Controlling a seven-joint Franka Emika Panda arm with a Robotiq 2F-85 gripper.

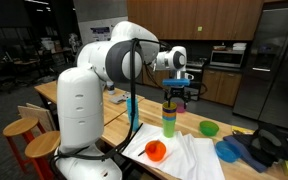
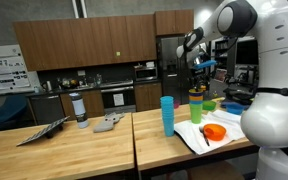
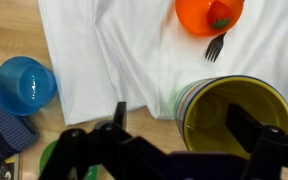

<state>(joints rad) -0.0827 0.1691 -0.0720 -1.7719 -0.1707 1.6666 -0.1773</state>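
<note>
Wrist view: spread end effector (image 3: 174, 155) above cup stack (image 3: 234, 115)

Found jaws wide apart, pinching nothing. Located the stack of coloured cups, yellow inside the top one, just below and nearer one finger. Standing upright on the white cloth (image 3: 134, 60) spread over the wooden bench (image 3: 9, 30). Confirmed in both exterior views: hovering close over the stack's rim, contact not determinable. Logged an orange bowl (image 3: 209, 15) with a fork (image 3: 214, 47) just beside it on the cloth, and a blue bowl (image 3: 24, 85) off the cloth's edge. Noted in an exterior view a separate stack of blue cups (image 2: 167, 115) near the stack and a green bowl (image 2: 209, 105) beyond it.
</note>
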